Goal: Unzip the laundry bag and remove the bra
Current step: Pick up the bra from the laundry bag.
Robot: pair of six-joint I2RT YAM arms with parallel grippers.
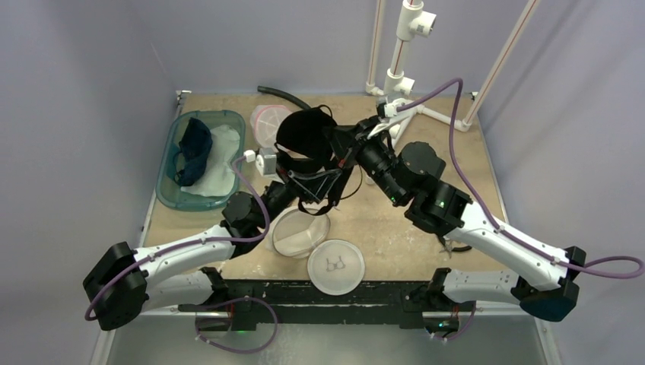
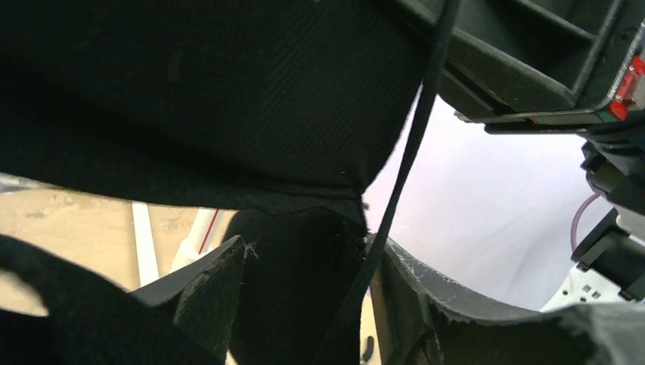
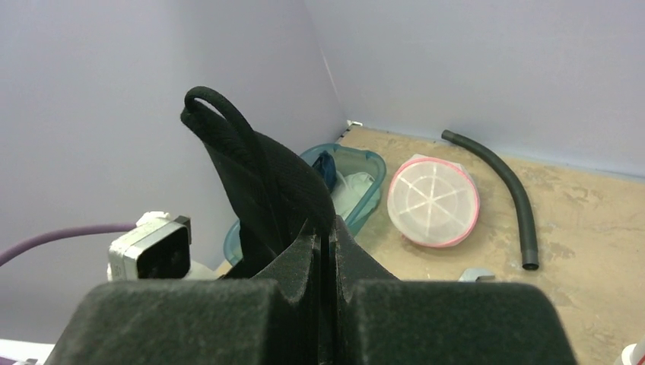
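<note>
A black bra [image 1: 304, 129] hangs in the air above the middle of the table, held by the right arm alone. My right gripper [image 1: 342, 141] is shut on its upper fabric; the right wrist view has the bra [image 3: 258, 182] rising from the closed fingertips of that gripper [image 3: 328, 228]. My left gripper [image 1: 298, 181] comes from below. In the left wrist view its fingers [image 2: 220, 274] stand open around a fold of the bra [image 2: 228, 91], a strap [image 2: 403, 175] running past. The laundry bag [image 1: 300, 232] lies open near the front, its round lid [image 1: 335, 266] beside it.
A teal basin [image 1: 171, 190] with dark blue and white clothes stands at the left. A second round mesh bag with a pink rim [image 1: 270, 122] and a black hose [image 1: 283, 93] lie at the back. A white pipe stand [image 1: 399, 68] rises at the back right.
</note>
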